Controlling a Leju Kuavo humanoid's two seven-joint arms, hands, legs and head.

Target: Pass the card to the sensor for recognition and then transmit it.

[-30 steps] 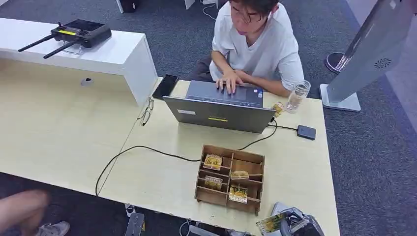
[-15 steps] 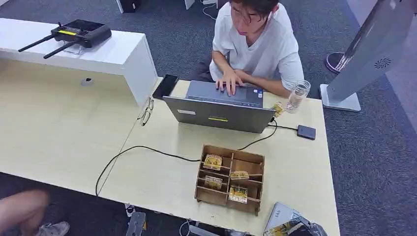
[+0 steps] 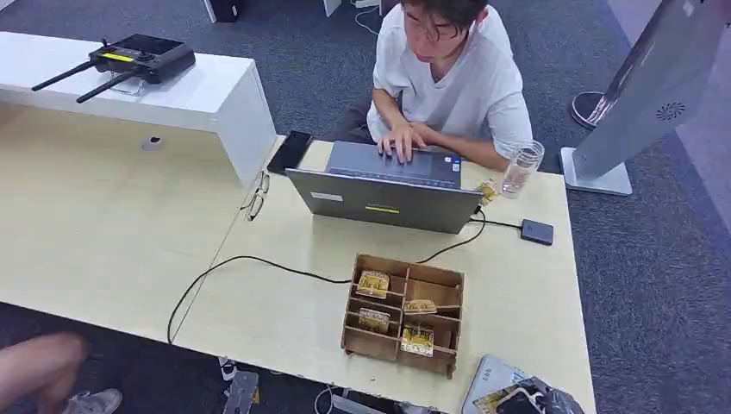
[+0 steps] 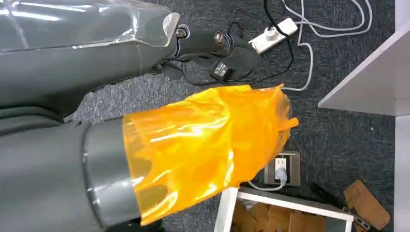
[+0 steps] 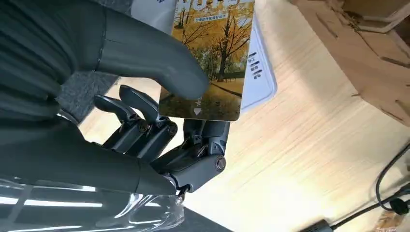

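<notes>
My right hand (image 3: 527, 402) is at the table's near right corner and pinches a card (image 3: 492, 398) with an autumn tree picture. In the right wrist view the thumb (image 5: 159, 65) presses the card (image 5: 209, 58) against the dark fingers (image 5: 159, 133). The card hangs just over the flat white-grey sensor pad (image 5: 257, 72), which lies on the table (image 3: 493, 376) beside the wooden box. I cannot tell whether card and pad touch. My left hand (image 4: 203, 145), its thumb wrapped in orange film, hangs over the floor holding nothing.
A wooden compartment box (image 3: 403, 314) with several more cards stands just left of the pad. Behind it a person (image 3: 448, 78) types on a laptop (image 3: 385, 197). A black cable (image 3: 250, 260) crosses the table, and a glass (image 3: 521, 168) and a small black box (image 3: 537, 231) sit at the right.
My right hand has carried the card lower and to the right, from the table's front edge to over the pad, and more of the pad now shows. The person keeps typing.
</notes>
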